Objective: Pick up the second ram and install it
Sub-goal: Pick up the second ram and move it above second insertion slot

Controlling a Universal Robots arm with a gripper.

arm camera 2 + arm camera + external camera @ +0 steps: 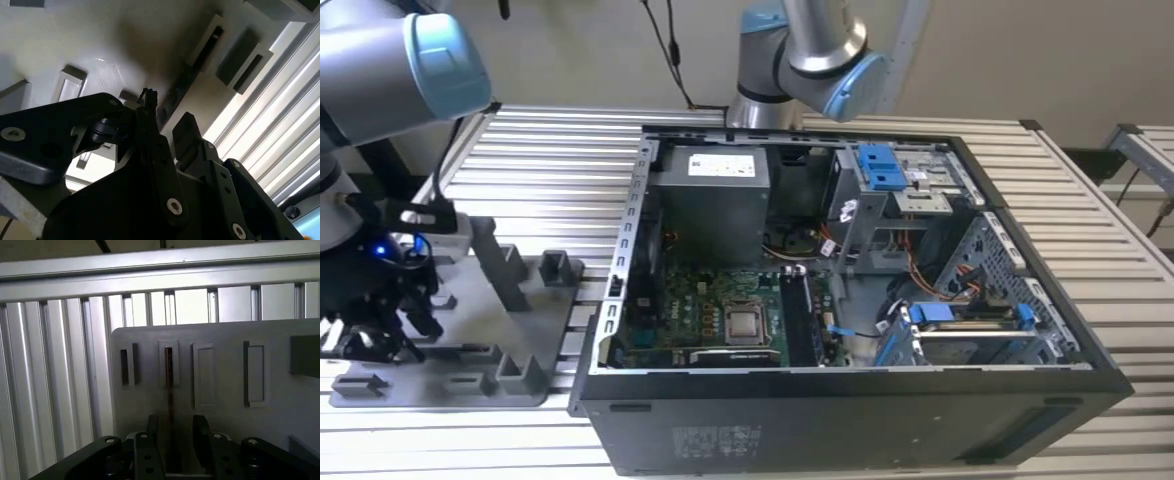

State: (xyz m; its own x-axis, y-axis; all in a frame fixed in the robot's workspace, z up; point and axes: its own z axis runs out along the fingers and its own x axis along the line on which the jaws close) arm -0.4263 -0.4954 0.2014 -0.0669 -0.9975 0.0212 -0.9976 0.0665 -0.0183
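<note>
The second ram [169,385] stands on its thin edge in a slot of the grey fixture plate [280,430], seen edge-on as a dark strip. In the first wrist view my gripper [175,432] straddles it, one black finger [152,430] on each side with a small gap to the board, so it is open. In the second wrist view the ram [181,84] runs away from the fingertips [186,131] toward its holder. In the exterior view the gripper [380,335] hangs low over the fixture plate [467,375] at that view's left.
Several grey upright blocks [500,265] rise from the fixture plate. The open computer case [1014,400] with its green motherboard [707,305] lies at the exterior view's right on a ribbed metal table [547,150]. A second arm's base [787,60] stands behind the case.
</note>
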